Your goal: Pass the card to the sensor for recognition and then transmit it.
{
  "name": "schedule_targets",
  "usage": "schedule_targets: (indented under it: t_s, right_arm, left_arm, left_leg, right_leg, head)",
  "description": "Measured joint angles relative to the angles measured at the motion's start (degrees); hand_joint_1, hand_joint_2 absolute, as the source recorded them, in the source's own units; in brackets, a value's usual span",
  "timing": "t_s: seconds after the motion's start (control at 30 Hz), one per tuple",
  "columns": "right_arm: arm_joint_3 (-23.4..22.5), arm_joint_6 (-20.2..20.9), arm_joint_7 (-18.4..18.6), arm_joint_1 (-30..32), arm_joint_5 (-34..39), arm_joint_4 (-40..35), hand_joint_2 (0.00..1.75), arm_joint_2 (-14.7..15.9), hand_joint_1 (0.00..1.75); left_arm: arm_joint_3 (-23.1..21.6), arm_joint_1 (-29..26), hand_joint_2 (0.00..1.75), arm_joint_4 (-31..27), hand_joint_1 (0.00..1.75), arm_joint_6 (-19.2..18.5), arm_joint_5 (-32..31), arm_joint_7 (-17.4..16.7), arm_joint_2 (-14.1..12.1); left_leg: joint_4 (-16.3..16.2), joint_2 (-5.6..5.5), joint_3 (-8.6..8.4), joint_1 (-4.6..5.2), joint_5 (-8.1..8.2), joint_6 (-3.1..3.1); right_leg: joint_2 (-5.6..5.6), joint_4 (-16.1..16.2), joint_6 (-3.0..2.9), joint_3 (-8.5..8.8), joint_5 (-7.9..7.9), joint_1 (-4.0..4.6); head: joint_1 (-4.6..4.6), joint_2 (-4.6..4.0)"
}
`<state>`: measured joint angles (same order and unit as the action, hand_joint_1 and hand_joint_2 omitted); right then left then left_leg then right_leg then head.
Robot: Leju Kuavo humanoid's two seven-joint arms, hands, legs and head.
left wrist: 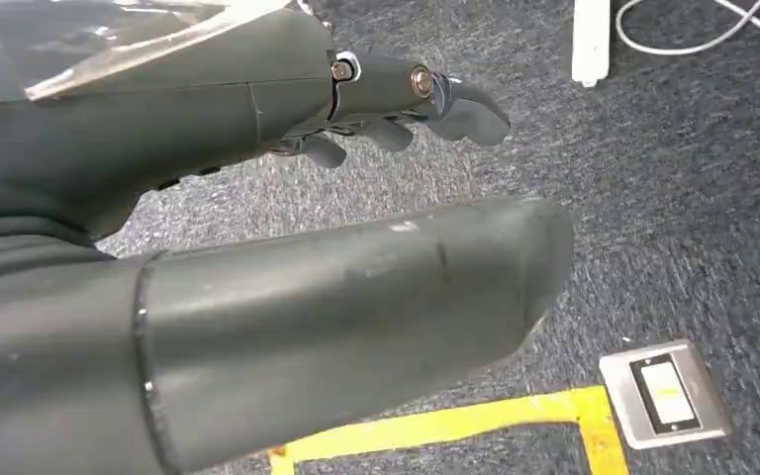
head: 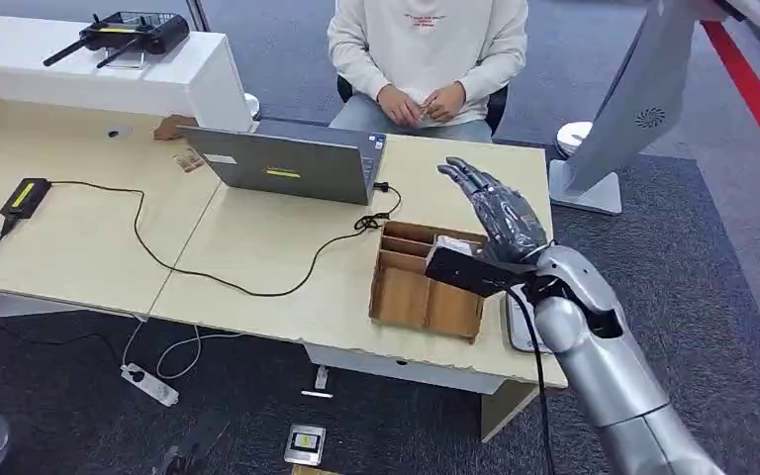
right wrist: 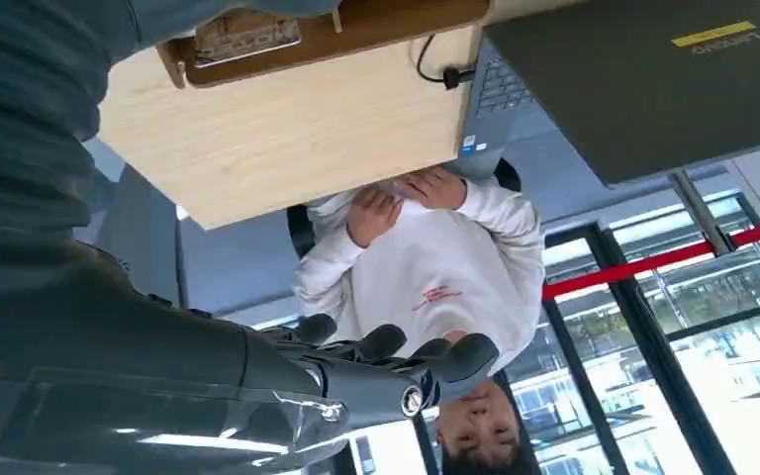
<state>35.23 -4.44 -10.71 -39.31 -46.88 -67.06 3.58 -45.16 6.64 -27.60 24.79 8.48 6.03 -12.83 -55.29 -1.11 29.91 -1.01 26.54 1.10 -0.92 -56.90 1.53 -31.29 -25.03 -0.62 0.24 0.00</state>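
Nothing of the task looks done yet. The right robot hand (head: 500, 213) hovers released, fingers spread, above the brown wooden compartment tray (head: 426, 287) near the table's right edge, where the pale card (right wrist: 247, 35) lies. The left robot hand (left wrist: 396, 109) hangs empty, fingers loosely curled. The black power adapter (head: 26, 196) sits near the left edge.

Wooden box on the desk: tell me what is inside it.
The wooden box has open compartments, and the nearer ones look empty. A pale card-like item lies in a far one. The right hand, raised above, covers the far right corner.
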Motion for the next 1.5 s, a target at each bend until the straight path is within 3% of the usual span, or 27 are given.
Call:
schedule_targets:
  t_s: [0.3, 0.83, 1.13, 1.5]
  right_arm:
    - [1.66, 1.14, -1.97, -1.24, 0.17, 3.65, 1.75, -1.90, 0.00]
    - [3.34, 0.09, -2.10, -5.23, -1.27, 15.10, 1.75, -4.04, 0.00]
    - [4.02, 0.33, 2.34, -6.43, -5.73, 21.47, 1.75, -4.35, 0.00]
    - [4.04, 1.49, 3.43, -6.40, -6.84, 24.24, 1.75, -3.69, 0.00]
  left_arm:
    - [-0.22, 0.75, 0.00, 1.73, 0.00, -1.09, -0.59, 0.35, -0.15]
    - [-0.92, 1.52, 0.00, 2.91, 0.00, -1.55, -0.57, -1.07, -0.63]
    - [-1.18, 1.46, 0.00, 3.02, 0.00, -1.55, 0.11, -2.40, -0.94]
    - [-1.53, 1.88, 0.00, 3.04, 0.00, -1.18, -1.11, -3.26, -1.25]
  left_leg:
    - [0.00, 0.00, 0.00, -0.03, 0.00, 0.00]
    - [0.00, -0.01, 0.00, -0.03, 0.00, 0.00]
    - [0.00, -0.01, 0.00, -0.03, 0.00, 0.00]
    - [-0.02, 0.01, -0.02, -0.03, 0.00, 0.00]
  right_leg:
    - [0.00, 0.00, 0.00, -0.01, 0.00, 0.00]
    - [0.00, 0.00, 0.00, -0.01, 0.00, 0.00]
    - [0.00, 0.00, 0.00, -0.01, 0.00, 0.00]
    - [-0.01, 0.00, 0.00, -0.04, 0.00, -0.01]
  head:
    - [0.00, 0.00]
    - [0.02, 0.00]
    - [0.00, 0.00]
    - [0.00, 0.00]
